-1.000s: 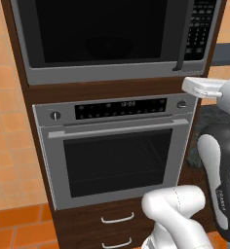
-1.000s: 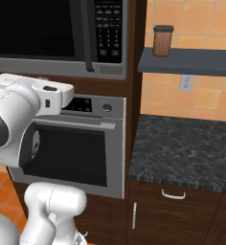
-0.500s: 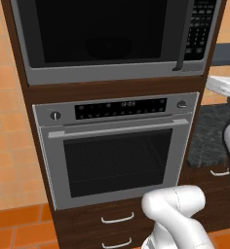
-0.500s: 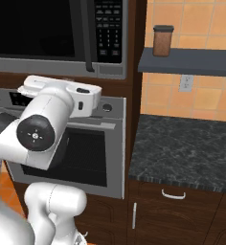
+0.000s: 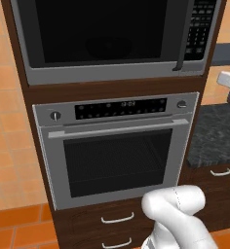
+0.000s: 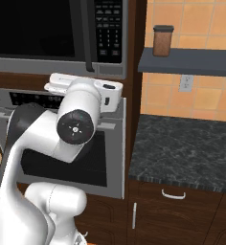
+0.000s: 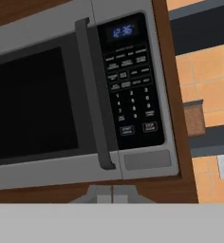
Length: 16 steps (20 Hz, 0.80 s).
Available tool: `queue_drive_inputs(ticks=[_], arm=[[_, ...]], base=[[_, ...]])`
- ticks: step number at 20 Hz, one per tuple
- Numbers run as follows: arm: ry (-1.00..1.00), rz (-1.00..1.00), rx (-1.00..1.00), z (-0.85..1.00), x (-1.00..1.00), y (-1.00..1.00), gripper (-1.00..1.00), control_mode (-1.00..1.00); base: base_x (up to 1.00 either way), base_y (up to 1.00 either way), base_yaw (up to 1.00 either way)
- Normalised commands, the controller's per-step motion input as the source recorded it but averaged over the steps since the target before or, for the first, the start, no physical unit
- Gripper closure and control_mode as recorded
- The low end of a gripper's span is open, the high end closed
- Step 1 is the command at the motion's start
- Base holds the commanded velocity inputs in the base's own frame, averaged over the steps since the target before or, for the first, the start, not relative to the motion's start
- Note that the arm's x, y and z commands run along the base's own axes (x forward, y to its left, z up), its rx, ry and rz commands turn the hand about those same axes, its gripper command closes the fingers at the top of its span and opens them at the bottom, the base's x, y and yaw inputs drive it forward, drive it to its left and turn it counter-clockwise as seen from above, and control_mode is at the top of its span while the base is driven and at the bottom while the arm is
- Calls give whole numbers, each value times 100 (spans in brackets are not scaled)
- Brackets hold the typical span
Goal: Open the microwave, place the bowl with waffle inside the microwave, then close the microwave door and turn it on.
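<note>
Microwave [image 5: 112, 41] built into the dark wood column at top left, door [image 5: 95, 34] shut, black glass across most of the front. Vertical handle [image 7: 92, 95] just left of the keypad panel [image 7: 133, 80], blue digits lit at its top. Below sits the steel oven [image 5: 117, 151], closed. Gripper [image 7: 112, 193] low beneath the keypad, jaws pressed together, apparently holding nothing. Far right: dark stone counter [image 6: 182, 148], brown jar [image 6: 162, 40] on a shelf [image 6: 191, 61] above.

The microwave [image 5: 112, 39] runs off the top edge in both base views, and its dark window hides whatever is inside. The keypad [image 7: 133, 85] labels are too small to read
</note>
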Motion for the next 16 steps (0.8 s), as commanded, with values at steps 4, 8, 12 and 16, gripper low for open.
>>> queue_drive_inputs(ticks=[4,8,12,16], arm=[[0,-3,0,8,51,0,100,-100],[1,-1,0,4,43,-1,100,-100],[0,0,0,0,42,0,100,-100],[0,0,0,8,39,0,100,-100]], base=[[0,0,0],[0,0,0],[0,0,0],[0,0,0]])
